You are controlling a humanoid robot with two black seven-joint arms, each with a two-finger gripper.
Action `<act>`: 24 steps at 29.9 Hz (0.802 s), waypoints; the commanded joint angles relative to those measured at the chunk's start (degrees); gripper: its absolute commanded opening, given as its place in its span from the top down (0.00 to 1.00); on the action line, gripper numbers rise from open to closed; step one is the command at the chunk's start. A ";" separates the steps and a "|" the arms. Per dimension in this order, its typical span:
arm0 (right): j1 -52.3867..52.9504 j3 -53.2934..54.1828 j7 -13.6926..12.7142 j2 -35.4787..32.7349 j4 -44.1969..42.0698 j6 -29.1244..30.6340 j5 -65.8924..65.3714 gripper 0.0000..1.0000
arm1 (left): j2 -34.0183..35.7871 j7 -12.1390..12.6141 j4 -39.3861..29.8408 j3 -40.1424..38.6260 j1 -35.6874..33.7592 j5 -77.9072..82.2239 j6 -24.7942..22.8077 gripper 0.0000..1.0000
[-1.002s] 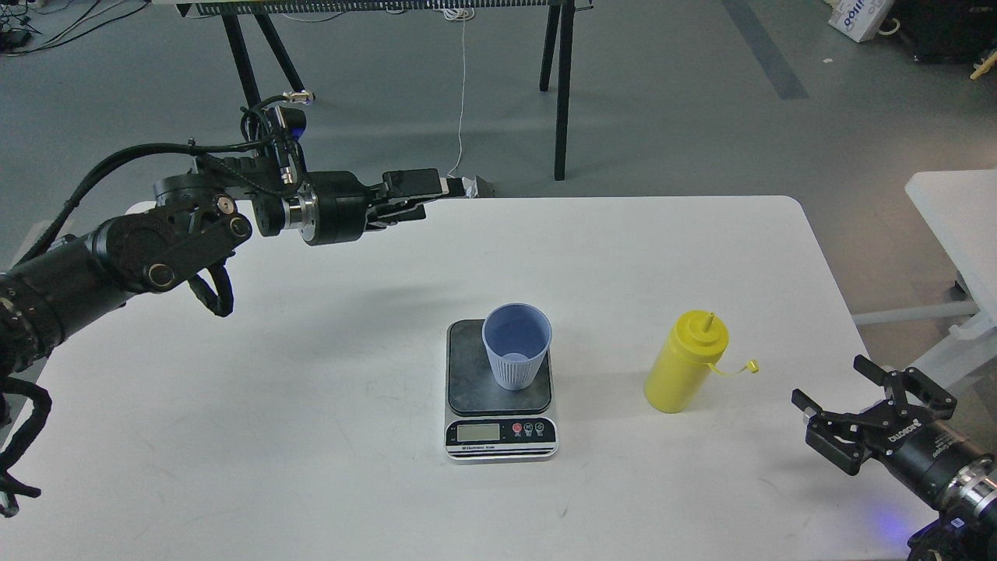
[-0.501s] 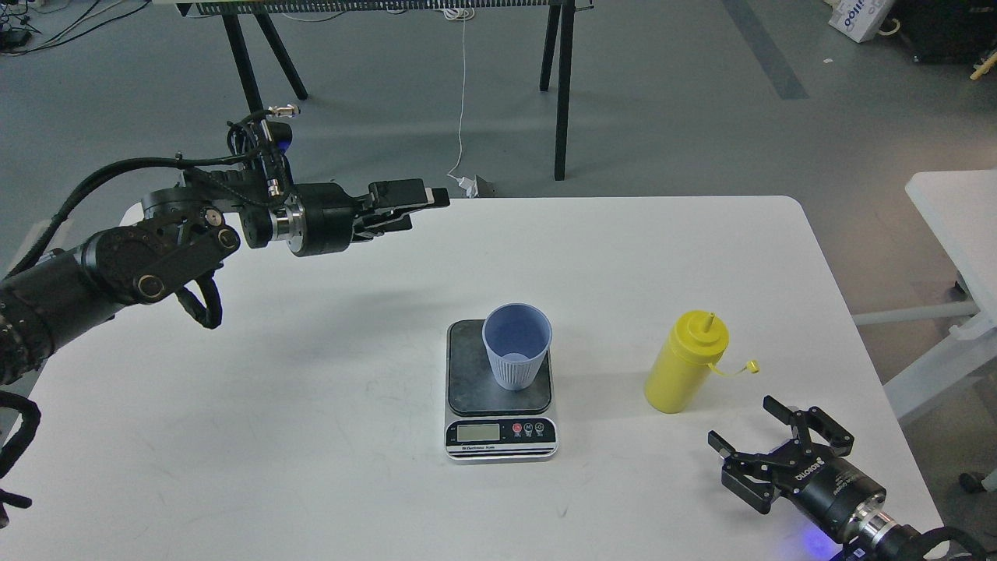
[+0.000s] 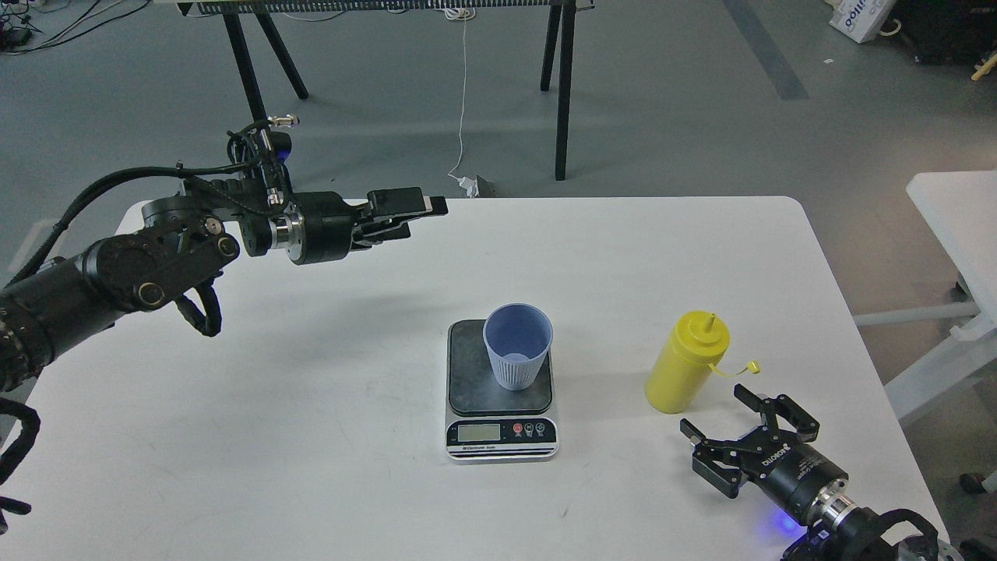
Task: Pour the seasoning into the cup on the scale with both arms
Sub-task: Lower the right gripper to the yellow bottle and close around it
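The light-blue ribbed cup (image 3: pixel 517 345) stands upright on the dark platform of the scale (image 3: pixel 466 370), which lies at the table's middle with its LCD facing me. The yellow seasoning bottle (image 3: pixel 686 364) stands upright to the right of the scale, its tethered cap hanging off to the right. My right gripper (image 3: pixel 720 425) is open and empty, low over the table just in front and right of the bottle, not touching it. My left gripper (image 3: pixel 420 212) is raised over the table's far left, pointing right, seen edge-on, with nothing visible in it.
The white table (image 3: pixel 311 436) has rounded far corners. A second white table (image 3: pixel 954 218) stands off to the right. Black trestle legs (image 3: pixel 562 86) and a white cable stand on the grey floor behind.
My right gripper has moved left and forward, from the table's right edge to close beside the bottle. My left arm has drawn back slightly to the left. Cup, scale and bottle have not moved.
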 commanded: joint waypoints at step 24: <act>8.33 0.02 0.26 7.92 -8.79 0.00 -4.69 0.04 | 1.88 0.00 -0.45 -0.33 2.71 -0.08 0.00 0.01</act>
